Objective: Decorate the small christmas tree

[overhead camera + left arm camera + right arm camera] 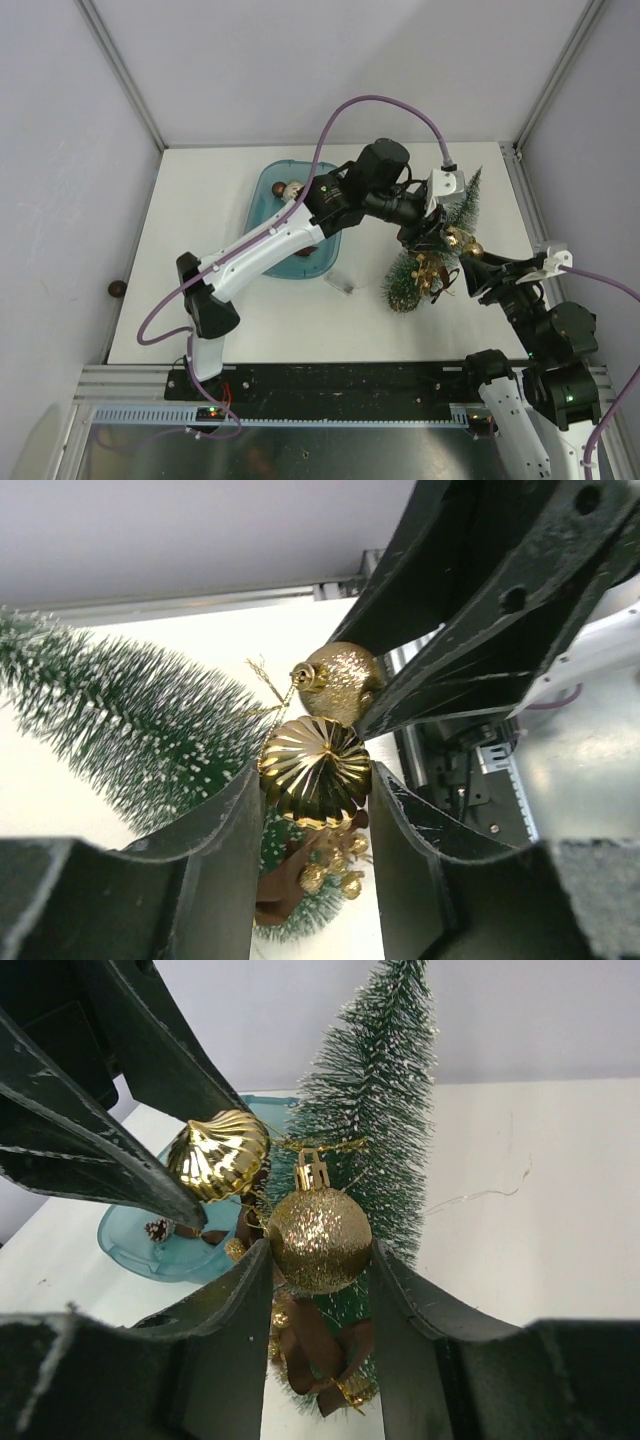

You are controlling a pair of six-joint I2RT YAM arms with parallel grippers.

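The small christmas tree (440, 235) is on the right part of the table, standing upright. A brown ribbon with gold berries (320, 1360) hangs low on it. My left gripper (450, 236) is shut on a ridged gold ornament (315, 770) right beside the tree (130, 720). My right gripper (474, 252) is shut on a glittery gold ball (320, 1240) in front of the tree (375, 1110). The two ornaments nearly touch, and their gold strings run between them. The ridged ornament also shows in the right wrist view (218, 1155), and the ball in the left wrist view (340, 680).
A teal tray (272, 190) with several small ornaments and a pinecone (157, 1228) lies left of the tree, under the left arm. A small pale object (340, 280) lies near the tray's front corner. A brown ball (117, 289) lies off the table's left edge.
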